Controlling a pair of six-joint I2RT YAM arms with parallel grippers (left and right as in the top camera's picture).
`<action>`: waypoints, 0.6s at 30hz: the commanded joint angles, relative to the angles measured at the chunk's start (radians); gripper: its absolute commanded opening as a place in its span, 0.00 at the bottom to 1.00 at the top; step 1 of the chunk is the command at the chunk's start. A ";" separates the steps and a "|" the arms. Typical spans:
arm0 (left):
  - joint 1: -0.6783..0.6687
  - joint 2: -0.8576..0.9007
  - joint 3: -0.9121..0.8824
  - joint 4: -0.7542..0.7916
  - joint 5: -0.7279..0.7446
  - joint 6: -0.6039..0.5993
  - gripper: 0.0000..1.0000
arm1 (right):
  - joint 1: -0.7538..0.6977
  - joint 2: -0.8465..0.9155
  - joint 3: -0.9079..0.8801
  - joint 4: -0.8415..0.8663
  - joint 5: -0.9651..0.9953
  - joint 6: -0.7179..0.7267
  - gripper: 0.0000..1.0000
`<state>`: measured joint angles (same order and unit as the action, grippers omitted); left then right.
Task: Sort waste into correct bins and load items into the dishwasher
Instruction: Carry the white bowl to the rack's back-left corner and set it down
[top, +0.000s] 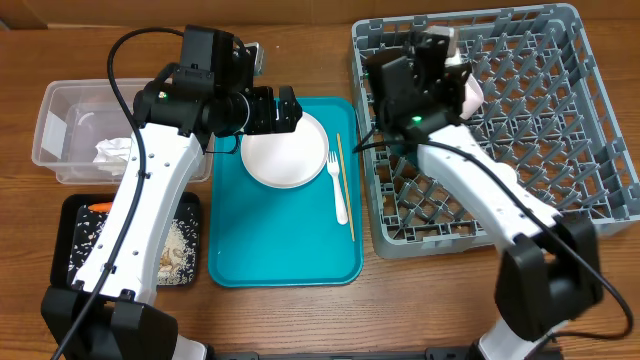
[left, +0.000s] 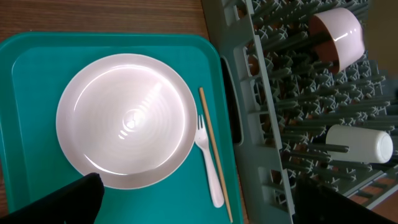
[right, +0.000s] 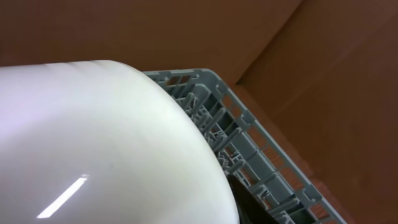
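Pale bowl (right: 93, 143) gripped by right tool (top: 452, 82) above grey rack (right: 249, 149), left tool (top: 288, 110) open above plate (left: 124, 118)

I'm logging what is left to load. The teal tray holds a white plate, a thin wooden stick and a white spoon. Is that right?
Not quite. The utensil is a white fork, not a spoon: its tines show clearly in the left wrist view. It lies on the teal tray with the white plate and the thin wooden stick.

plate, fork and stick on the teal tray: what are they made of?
Plate: glossy white, plastic or glazed ceramic; sharp light reflections and faint concentric rings, so it cannot be settled.
Fork: white plastic by the look, smooth moulded tines.
Stick: wood or bamboo, tan and dull.
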<state>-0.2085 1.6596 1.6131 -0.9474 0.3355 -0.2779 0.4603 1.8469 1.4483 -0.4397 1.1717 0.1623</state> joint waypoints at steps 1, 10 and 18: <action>0.005 -0.023 0.027 0.002 -0.006 0.013 1.00 | 0.026 0.020 0.031 0.026 0.032 -0.011 0.25; 0.005 -0.023 0.027 0.002 -0.006 0.013 1.00 | 0.037 0.106 0.031 0.117 -0.028 -0.062 0.25; 0.005 -0.023 0.027 0.002 -0.006 0.013 1.00 | 0.043 0.224 0.031 0.266 0.014 -0.175 0.25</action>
<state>-0.2085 1.6596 1.6131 -0.9474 0.3355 -0.2779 0.5030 2.0464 1.4544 -0.1978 1.1511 0.0326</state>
